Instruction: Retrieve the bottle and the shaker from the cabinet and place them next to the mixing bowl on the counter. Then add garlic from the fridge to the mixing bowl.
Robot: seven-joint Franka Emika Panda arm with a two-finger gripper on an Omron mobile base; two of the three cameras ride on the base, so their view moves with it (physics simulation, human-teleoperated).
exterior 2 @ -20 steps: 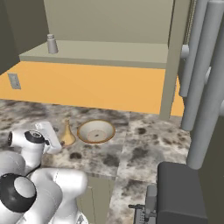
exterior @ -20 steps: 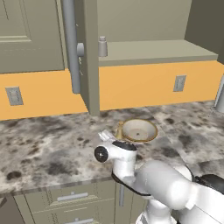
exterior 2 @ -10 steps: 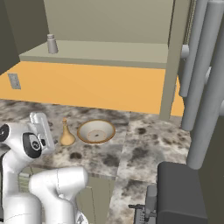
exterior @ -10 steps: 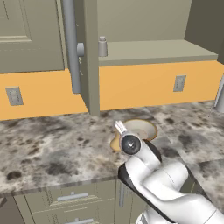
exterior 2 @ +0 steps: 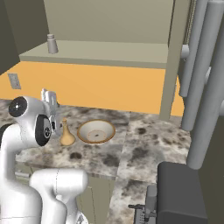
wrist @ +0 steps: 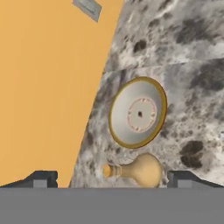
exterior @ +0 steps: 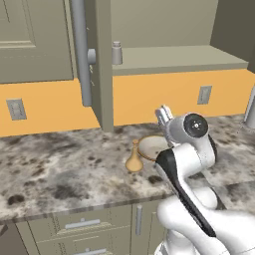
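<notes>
- the bottle [exterior: 133, 159] — tan, round-bellied, thin-necked — stands upright on the counter [exterior: 55, 164], just beside the mixing bowl [exterior: 152, 147] on its left in the left base view.
- the shaker [exterior: 116, 53] sits on the floor of the open cabinet [exterior: 169, 57], near its left edge, close behind the swung-out door [exterior: 102, 64] and its long bar handle [exterior: 80, 50].
- the gripper [wrist: 111, 180] hangs above the counter with nothing between its tips, jaws spread wide; in the hand view bottle and bowl lie between them.
- the arm's white elbow covers part of the bowl in the left base view; whether bottle and bowl touch is hard to tell.
- an orange backsplash [exterior 2: 96, 83] with grey outlets [exterior: 15, 109] runs behind the counter.
- to the right, tall grey bars [exterior 2: 205, 87] — probably fridge handles — stand near the counter's end.
- the granite left of the bottle lies open up to the front edge above the drawers [exterior: 79, 225].
</notes>
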